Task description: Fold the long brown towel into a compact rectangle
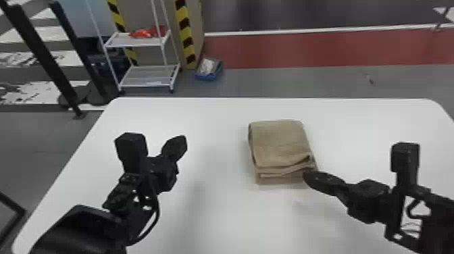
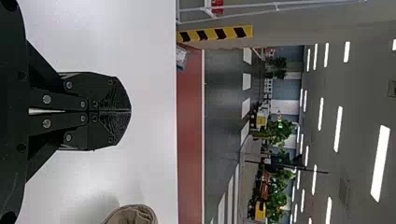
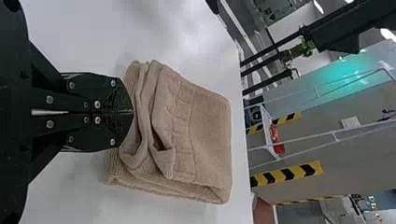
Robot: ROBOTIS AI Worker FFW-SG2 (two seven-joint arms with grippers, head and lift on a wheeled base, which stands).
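In the head view, the brown towel [image 1: 280,143] lies as a layered, near-rectangular bundle on the white table [image 1: 219,115], right of the middle, its loose layers showing along the near edge. The right gripper [image 1: 305,174] is at the bundle's near right corner; the left gripper [image 1: 180,143] hangs over the table's left part, well apart from the towel. The folding looks all but done, so the step in hand seems to be tidying that near edge.

In the left wrist view, the left gripper's two fingers are clenched together with nothing between them, and a rounded end of the towel peeks in.

In the right wrist view, the right gripper's fingers are pressed together too, empty, right by the open folds. The next move probably calls for opening the grippers, then backing away without dragging the top layer.
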